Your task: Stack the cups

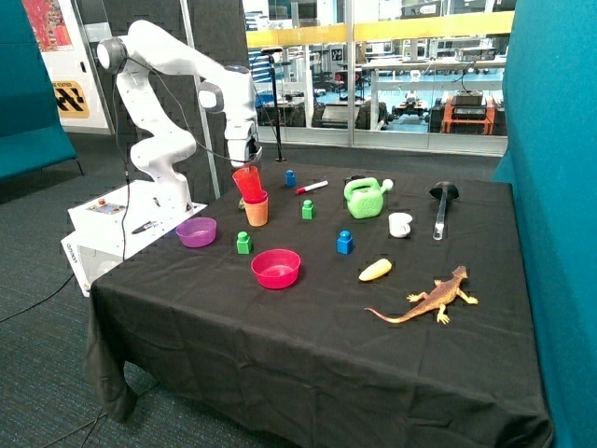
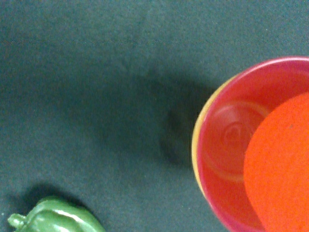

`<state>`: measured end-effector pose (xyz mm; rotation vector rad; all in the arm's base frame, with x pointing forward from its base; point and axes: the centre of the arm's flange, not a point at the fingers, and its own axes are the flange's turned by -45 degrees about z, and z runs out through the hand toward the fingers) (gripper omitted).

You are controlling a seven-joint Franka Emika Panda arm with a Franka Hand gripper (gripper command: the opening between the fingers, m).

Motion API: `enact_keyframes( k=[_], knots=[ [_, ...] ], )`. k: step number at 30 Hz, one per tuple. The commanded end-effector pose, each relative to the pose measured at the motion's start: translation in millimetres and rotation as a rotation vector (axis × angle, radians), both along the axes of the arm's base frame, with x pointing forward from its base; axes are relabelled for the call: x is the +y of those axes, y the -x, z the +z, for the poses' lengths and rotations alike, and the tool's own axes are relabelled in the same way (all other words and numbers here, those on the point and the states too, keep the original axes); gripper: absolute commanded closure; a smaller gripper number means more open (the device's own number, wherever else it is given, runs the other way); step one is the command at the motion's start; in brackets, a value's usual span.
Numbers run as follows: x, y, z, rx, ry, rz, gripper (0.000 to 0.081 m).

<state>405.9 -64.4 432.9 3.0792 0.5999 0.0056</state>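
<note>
The magenta-pink cup (image 2: 227, 145) sits nested inside the yellow cup (image 2: 196, 145), upright on the black tablecloth; the pair shows in the outside view (image 1: 257, 214) near the table's back left. My gripper (image 1: 250, 161) is shut on the rim of the red-orange cup (image 1: 248, 183) and holds it tilted just above the pair, its base at the magenta cup's mouth. In the wrist view the red-orange cup's base (image 2: 282, 169) covers part of the magenta cup's opening. My fingers do not show in the wrist view.
A green toy vegetable (image 2: 53, 218) lies close beside the stack. A purple bowl (image 1: 196, 231), a pink bowl (image 1: 276, 268), green blocks (image 1: 243, 243) and blue blocks (image 1: 344, 242) stand nearby. A green watering can (image 1: 366, 198), white mug (image 1: 399, 224) and toy lizard (image 1: 431, 299) lie further right.
</note>
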Motion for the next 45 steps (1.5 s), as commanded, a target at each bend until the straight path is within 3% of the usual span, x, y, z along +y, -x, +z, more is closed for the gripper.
enact_keyframes(
  k=[1,17,45],
  knots=[
    [5,-8,-2.2,0.0044,-0.0037,0.014,0.0808],
    [13,4,-23.9,0.0044,-0.0037,0.011,0.0808],
    [6,6,-35.1,0.0044,-0.0037,0.012,0.0808]
  ],
)
